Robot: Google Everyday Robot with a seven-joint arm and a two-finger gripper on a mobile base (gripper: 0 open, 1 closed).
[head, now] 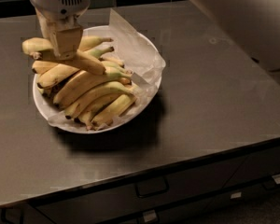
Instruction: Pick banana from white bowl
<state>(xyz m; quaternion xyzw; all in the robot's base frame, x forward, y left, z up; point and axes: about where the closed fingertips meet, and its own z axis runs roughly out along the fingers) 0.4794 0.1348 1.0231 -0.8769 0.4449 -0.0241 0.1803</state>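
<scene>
A dark grey metal counter fills most of the view, seen from above and at a slant. Along its front edge runs a row of dark drawers with small handles. Part of the robot's white arm crosses the top right corner, well apart from the dishes.

On the left half of the counter sits the white bowl, wide and shallow. Crumpled white paper lines it and sticks up above the rim at the back right. A pile of ripe yellow bananas lies in the bowl, most of them pointing from lower left to upper right.

The gripper comes straight down from the top left, over the back left part of the bowl. Its beige fingers are pressed together on the middle of one banana. This banana is held up crosswise just above the pile, its left end jutting past the other fruit towards the bowl's rim.
</scene>
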